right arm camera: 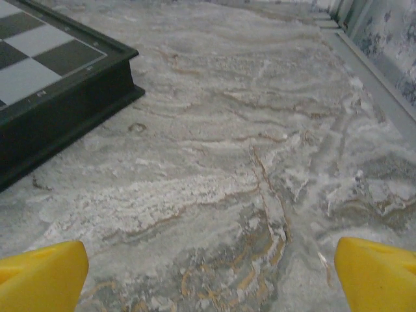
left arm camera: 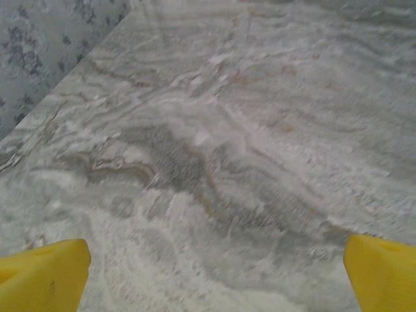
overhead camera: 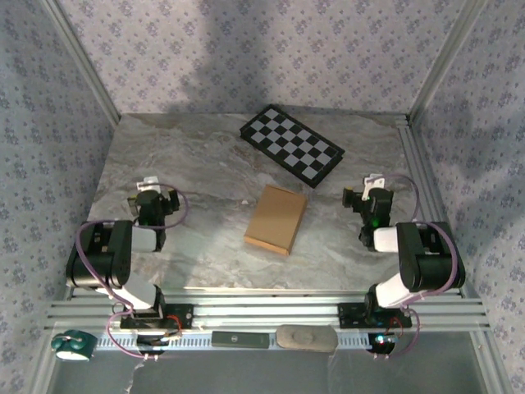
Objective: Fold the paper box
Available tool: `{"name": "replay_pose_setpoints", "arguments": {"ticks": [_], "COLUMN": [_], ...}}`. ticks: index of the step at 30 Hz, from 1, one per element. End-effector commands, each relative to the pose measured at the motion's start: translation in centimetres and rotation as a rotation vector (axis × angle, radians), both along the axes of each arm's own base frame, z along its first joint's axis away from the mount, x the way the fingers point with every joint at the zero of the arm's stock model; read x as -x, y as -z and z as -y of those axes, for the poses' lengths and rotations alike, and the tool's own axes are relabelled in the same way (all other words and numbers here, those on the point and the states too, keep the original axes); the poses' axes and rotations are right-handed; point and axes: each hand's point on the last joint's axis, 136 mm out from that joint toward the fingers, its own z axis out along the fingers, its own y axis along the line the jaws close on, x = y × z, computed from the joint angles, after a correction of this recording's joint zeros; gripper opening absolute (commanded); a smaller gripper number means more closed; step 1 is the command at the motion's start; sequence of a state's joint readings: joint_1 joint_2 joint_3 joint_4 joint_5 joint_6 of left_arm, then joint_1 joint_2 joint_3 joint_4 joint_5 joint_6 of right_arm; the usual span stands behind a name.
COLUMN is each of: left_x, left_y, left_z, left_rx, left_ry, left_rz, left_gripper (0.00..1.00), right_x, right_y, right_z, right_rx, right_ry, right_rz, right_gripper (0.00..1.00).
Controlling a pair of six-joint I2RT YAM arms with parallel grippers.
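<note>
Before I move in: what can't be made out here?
1. paper box: top view, too small to show its creases or flaps.
2. checkered board: right wrist view, cut off by the left and top edges.
3. table: left wrist view, surface blurred.

My left arm [overhead camera: 111, 258] sits folded at the lower left of the overhead frame. My left gripper [overhead camera: 151, 190] points toward the top of the frame, jaws spread wide, holding nothing. My right arm [overhead camera: 418, 258] mirrors it at the lower right, and my right gripper [overhead camera: 365, 193] is just as wide and empty. In the wrist views my yellow left fingertips [left arm camera: 45, 276] and right fingertips [right arm camera: 42, 276] sit in the bottom corners.
</note>
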State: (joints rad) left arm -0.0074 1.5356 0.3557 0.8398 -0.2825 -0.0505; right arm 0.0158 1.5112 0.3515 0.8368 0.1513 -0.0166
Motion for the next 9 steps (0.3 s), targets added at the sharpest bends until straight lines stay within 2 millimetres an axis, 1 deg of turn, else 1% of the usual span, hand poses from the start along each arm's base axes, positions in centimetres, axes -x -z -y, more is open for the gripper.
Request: {"name": "replay_pose_setpoints", "arguments": {"ticks": [1,9], "left_x": [-1.22,-1.22], "left_y": [-1.76,-1.74], "left_z": [0.47,0.54], "left_rx": [0.037,0.036], "left_ry": [0.017,0.02], "left_rz": [0.065,0.067], "left_gripper": [1.0,1.0], "right_x": [-0.5,-0.49], "right_y": [-0.7,-0.73], "right_z": [0.34,0.73], "right_rx": [0.028,0.019], "right_ry": [0.016,0.034], "right_rz": [0.022,0.023], "right_gripper": [0.99,0.99]}}
